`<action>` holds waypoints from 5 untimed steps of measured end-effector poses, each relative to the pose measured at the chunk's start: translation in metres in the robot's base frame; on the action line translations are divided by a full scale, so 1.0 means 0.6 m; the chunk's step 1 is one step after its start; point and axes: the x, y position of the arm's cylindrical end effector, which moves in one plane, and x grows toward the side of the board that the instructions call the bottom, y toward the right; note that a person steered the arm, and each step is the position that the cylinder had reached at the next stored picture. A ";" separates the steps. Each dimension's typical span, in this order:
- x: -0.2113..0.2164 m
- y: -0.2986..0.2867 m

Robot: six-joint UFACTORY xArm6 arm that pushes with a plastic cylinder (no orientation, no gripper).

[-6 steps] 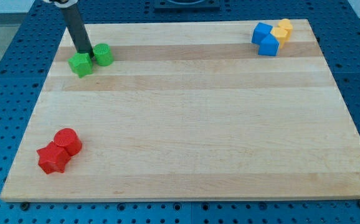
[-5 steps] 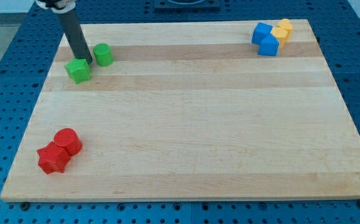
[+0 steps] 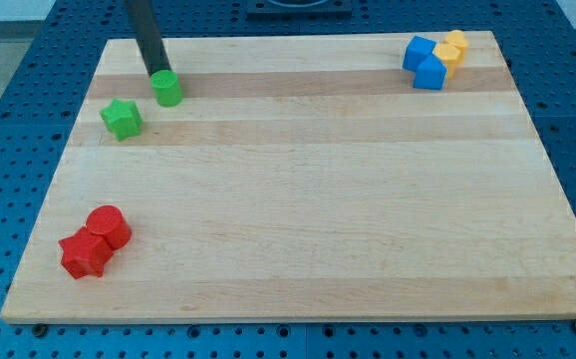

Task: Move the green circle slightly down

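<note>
The green circle (image 3: 167,88) is a short green cylinder near the board's top left. My tip (image 3: 156,74) stands just above it and a little to its left, touching or nearly touching its upper edge. The dark rod rises from there out of the view's top. The green star (image 3: 121,119) lies below and to the left of the green circle, apart from it.
A red circle (image 3: 109,225) and a red star (image 3: 84,253) touch each other at the bottom left. Two blue blocks (image 3: 425,61) and two yellow blocks (image 3: 452,47) cluster at the top right. The wooden board (image 3: 308,199) sits on a blue perforated table.
My tip has moved from beside the green star up and to the right, to the top of the green circle. The green star has slid down and left, away from the circle.
</note>
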 end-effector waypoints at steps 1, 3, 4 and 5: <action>0.000 0.017; -0.001 0.053; 0.018 0.053; 0.048 0.053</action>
